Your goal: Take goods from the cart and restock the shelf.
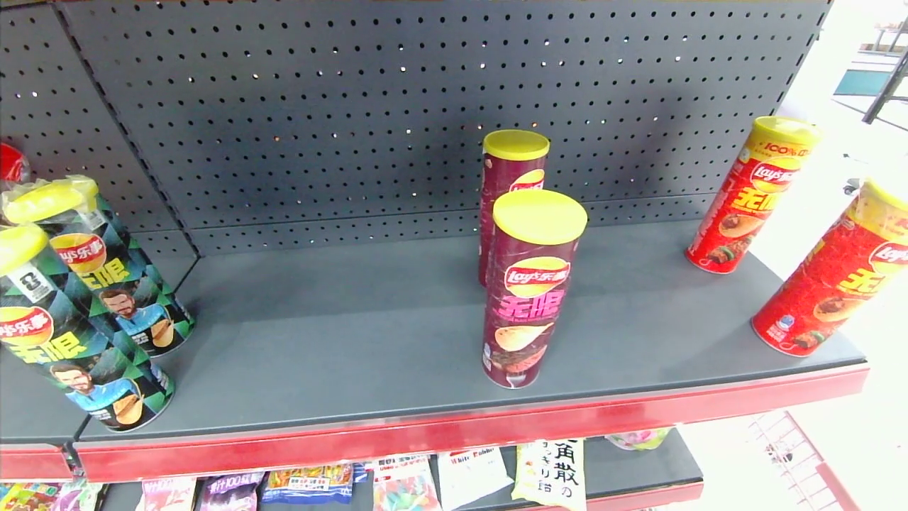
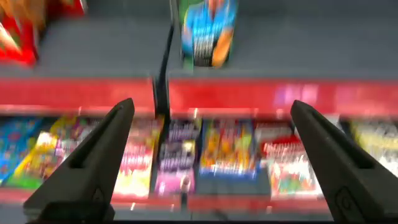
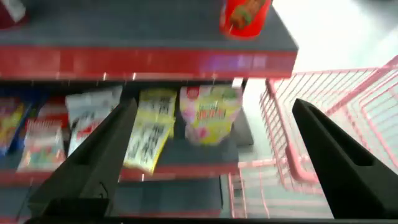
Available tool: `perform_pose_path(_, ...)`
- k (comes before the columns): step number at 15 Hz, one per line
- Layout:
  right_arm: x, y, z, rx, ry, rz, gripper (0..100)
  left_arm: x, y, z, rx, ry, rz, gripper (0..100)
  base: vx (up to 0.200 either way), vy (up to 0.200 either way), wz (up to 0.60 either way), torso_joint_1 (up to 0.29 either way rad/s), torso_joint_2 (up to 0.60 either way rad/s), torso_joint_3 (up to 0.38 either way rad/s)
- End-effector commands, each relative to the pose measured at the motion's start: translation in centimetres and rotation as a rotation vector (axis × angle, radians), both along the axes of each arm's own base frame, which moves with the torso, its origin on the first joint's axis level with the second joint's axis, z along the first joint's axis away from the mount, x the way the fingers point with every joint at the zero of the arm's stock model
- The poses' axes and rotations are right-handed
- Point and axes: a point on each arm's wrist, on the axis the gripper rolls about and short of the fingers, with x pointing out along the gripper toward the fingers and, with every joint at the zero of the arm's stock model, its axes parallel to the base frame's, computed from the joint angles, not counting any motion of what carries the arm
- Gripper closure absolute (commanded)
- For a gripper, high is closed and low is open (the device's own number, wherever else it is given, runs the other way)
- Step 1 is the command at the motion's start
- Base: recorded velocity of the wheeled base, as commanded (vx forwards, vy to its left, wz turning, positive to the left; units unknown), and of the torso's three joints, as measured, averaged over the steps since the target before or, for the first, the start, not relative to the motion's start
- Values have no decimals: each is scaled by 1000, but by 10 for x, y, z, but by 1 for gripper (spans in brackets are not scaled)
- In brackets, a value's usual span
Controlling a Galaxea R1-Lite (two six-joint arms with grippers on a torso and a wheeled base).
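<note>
Grey shelf [image 1: 340, 341] with a red front lip, backed by a perforated panel [image 1: 355, 106]. Far left, on the same bay as the other cans: two green-and-black chip cans [image 1: 67, 348] with yellow lids, one behind the other, the front one at the lip and cut by the frame edge. Centre: two maroon chip cans [image 1: 528, 298], upright, the rear one's lower half hidden behind the front one. Right: two red chip cans [image 1: 752, 195], well apart from the maroon pair, the nearer one at the shelf's corner and cut by the frame. Below the lip: snack bags [image 1: 553, 472] on a lower deck, their upper parts hidden by the shelf above. Lower right: pink wire cart [image 1: 794, 454], largely out of frame, its contents not discernible. The left gripper [image 2: 211, 104] has its fingers spread wide with nothing between them, level with the red lip beneath a green can; this view is blurred. The right gripper [image 3: 214, 104] is likewise spread and empty, facing the lower deck, with the cart just beside it
</note>
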Motion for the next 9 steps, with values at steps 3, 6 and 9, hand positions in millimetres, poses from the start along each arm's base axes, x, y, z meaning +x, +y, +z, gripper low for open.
perform_pose_path(3, 5, 1, -32, 87, -33, -3, 0, 1, 0, -5, -3, 19, -16, 0, 0, 0, 0, 0, 0, 0)
perform_pose_path(6, 5, 1, -33, 75, -26, 20, 0, 1, -1, -5, -3, 24, -42, 0, 0, 0, 0, 0, 0, 0)
perform_pose_path(9, 5, 1, -33, 81, -32, 20, 0, -4, 2, -6, 3, -48, -176, 0, 0, 0, 0, 0, 0, 0)
